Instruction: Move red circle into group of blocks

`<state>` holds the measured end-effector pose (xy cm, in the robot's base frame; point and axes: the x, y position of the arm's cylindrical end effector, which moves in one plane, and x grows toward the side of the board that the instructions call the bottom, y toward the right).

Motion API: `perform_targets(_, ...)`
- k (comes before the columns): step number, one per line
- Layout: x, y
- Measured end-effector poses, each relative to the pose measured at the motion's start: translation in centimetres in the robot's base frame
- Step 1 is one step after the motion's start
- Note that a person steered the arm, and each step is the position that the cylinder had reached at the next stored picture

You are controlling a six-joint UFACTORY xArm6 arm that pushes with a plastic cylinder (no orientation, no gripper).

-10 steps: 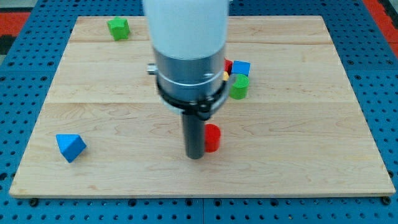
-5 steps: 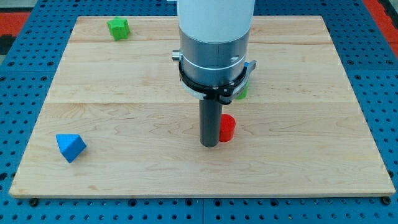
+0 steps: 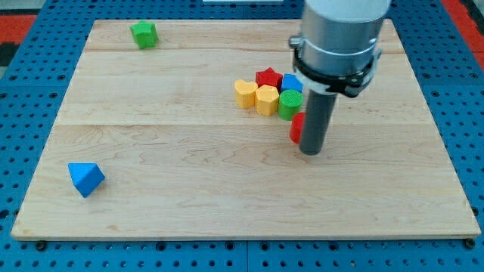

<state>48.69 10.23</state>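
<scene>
The red circle (image 3: pixel 296 128) shows only as a sliver at the left side of the rod, just below the green cylinder (image 3: pixel 290 103). My tip (image 3: pixel 311 151) is right beside it, on its right and slightly lower. The group sits just above: a yellow heart-like block (image 3: pixel 244 93), a yellow hexagon-like block (image 3: pixel 266 99), a red star (image 3: pixel 268 77), a blue block (image 3: pixel 292 82) and the green cylinder. The red circle is at the group's lower right edge, close to the green cylinder; contact cannot be told.
A green block (image 3: pixel 143 34) lies at the view's top left of the wooden board (image 3: pixel 151 151). A blue triangle block (image 3: pixel 85 178) lies at the lower left. The arm's body hides the board's upper right part.
My tip has moved right and up, pushing the red circle from the board's lower middle up to the group's lower right edge. The arm no longer hides the group.
</scene>
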Motion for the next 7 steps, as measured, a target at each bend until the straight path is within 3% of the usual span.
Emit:
perform_targets(2,-1.8,-0.3)
perform_targets(4,-4.0,3.8)
perform_targets(7,-4.3,0.0)
